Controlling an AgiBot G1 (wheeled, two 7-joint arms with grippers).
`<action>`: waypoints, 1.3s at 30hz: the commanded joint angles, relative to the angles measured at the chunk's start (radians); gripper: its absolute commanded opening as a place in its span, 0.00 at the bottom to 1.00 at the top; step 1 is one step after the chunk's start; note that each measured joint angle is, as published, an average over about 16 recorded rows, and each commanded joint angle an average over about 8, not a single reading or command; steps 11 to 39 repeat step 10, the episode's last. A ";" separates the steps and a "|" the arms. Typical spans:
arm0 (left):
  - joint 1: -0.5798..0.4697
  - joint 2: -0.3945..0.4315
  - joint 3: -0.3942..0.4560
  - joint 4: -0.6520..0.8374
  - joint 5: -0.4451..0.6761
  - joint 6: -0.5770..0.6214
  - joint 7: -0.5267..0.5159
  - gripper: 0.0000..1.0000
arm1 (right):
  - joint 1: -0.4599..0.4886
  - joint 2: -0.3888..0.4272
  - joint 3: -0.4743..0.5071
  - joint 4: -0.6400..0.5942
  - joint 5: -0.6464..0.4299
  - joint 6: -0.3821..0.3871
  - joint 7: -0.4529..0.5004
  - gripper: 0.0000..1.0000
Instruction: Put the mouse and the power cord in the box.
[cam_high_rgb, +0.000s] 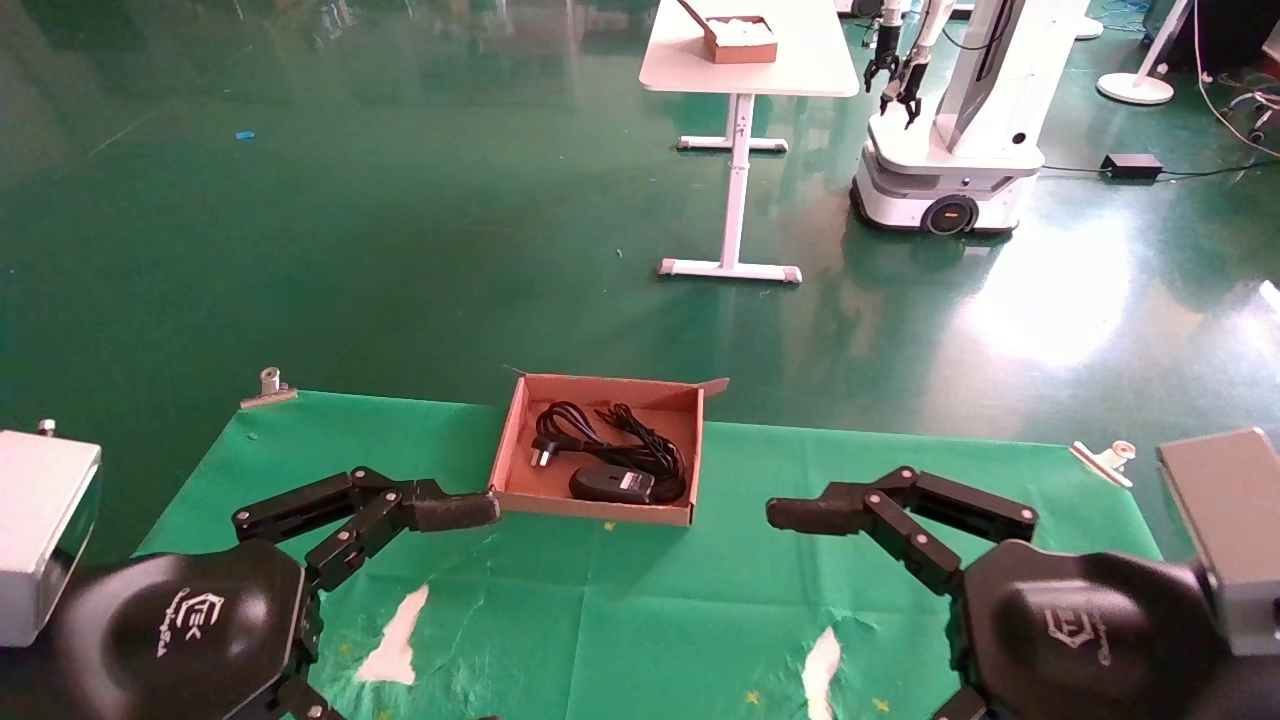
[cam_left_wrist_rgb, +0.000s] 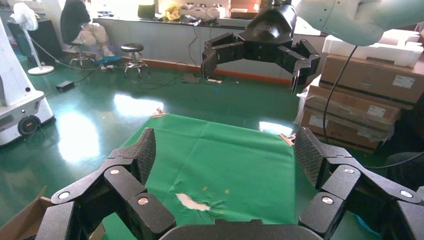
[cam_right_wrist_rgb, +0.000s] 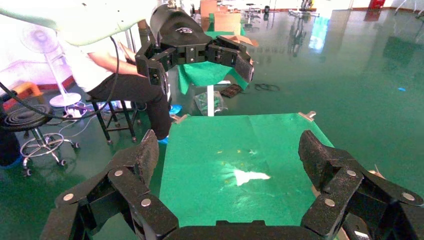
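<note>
A brown box (cam_high_rgb: 598, 452) sits at the far edge of the table (cam_high_rgb: 620, 600), which has a green cloth on it. Inside the box lies the black mouse (cam_high_rgb: 610, 485), close to the near wall. The thick power cord (cam_high_rgb: 620, 440) is in the box too, curled up behind the mouse, with its plug (cam_high_rgb: 543, 450) on the left side.

The left gripper (cam_left_wrist_rgb: 225, 155) hangs over the table on the left, near the box's left corner. Its fingers (cam_left_wrist_rgb: 142, 152) are spread wide and hold nothing. The right gripper (cam_right_wrist_rgb: 227, 155) hangs over the table on the right, well apart from the box. Its fingers (cam_right_wrist_rgb: 315, 155) are spread wide too, and they hold nothing. The two grippers point toward each other.

The cloth has a few torn white spots (cam_high_rgb: 398, 625) near the front. Far off on the shiny green floor stand a white table (cam_high_rgb: 745, 60) and another robot (cam_high_rgb: 950, 150).
</note>
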 joint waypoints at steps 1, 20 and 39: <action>0.000 0.000 0.000 0.000 0.000 0.000 0.000 1.00 | 0.000 0.000 0.000 0.000 0.000 0.000 0.000 1.00; 0.000 0.000 0.000 0.000 0.000 0.000 0.000 1.00 | 0.000 0.000 0.000 0.000 0.000 0.000 0.000 1.00; 0.000 0.000 0.000 0.000 0.000 0.000 0.000 1.00 | 0.000 0.000 0.000 0.000 0.000 0.000 0.000 1.00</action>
